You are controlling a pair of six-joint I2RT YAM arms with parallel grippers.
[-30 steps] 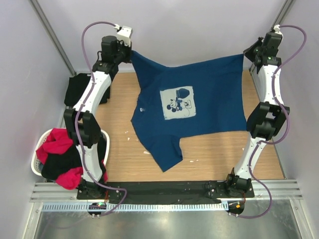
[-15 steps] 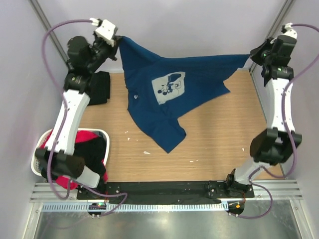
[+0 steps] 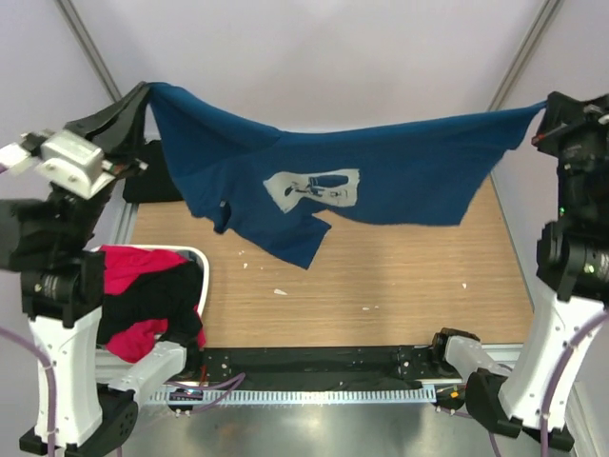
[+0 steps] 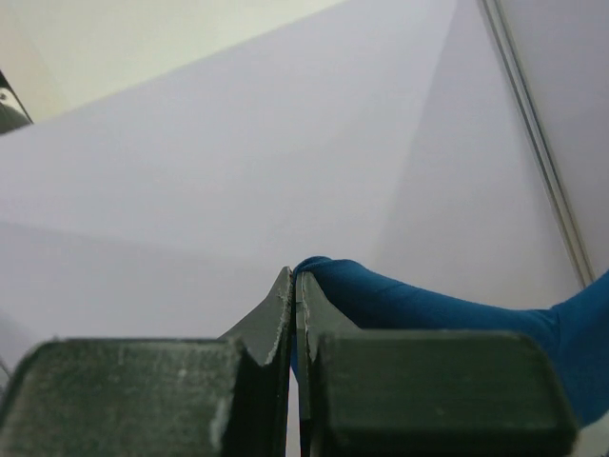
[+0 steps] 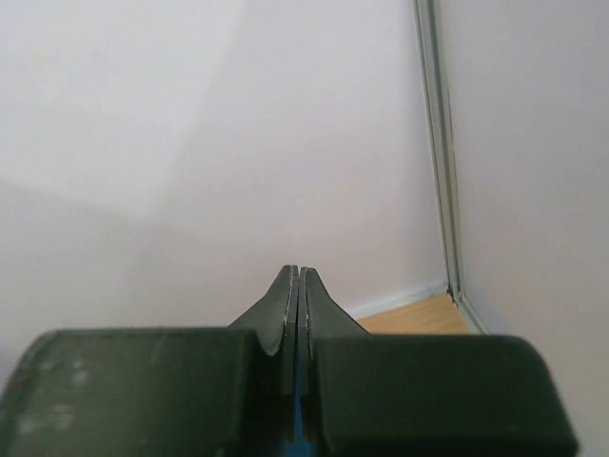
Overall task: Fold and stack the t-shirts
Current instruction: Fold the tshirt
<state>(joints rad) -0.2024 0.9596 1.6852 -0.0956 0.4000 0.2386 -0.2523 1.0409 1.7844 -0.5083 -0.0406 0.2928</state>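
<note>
The navy t-shirt (image 3: pixel 400 171) with a pale cartoon print (image 3: pixel 314 188) hangs in the air, stretched wide between both arms and clear of the table. My left gripper (image 3: pixel 145 92) is shut on its left corner; in the left wrist view blue cloth (image 4: pixel 428 309) comes out from between the closed fingertips (image 4: pixel 293 278). My right gripper (image 3: pixel 542 108) is shut on the right corner, and a thin blue sliver (image 5: pixel 298 428) shows between its pressed jaws (image 5: pixel 299 273). A black t-shirt (image 3: pixel 152 183) lies at the back left, partly hidden behind the hanging one.
A white basket (image 3: pixel 197 257) at the left edge holds red (image 3: pixel 128 271) and black (image 3: pixel 152 300) t-shirts. The wooden table (image 3: pixel 400 286) lies below the hanging shirt. Pale walls and metal posts (image 5: pixel 433 143) close in the back and sides.
Both arms have risen and spread apart, lifting the navy shirt off the table. It has gone from draped on the wood to hanging taut in the air.
</note>
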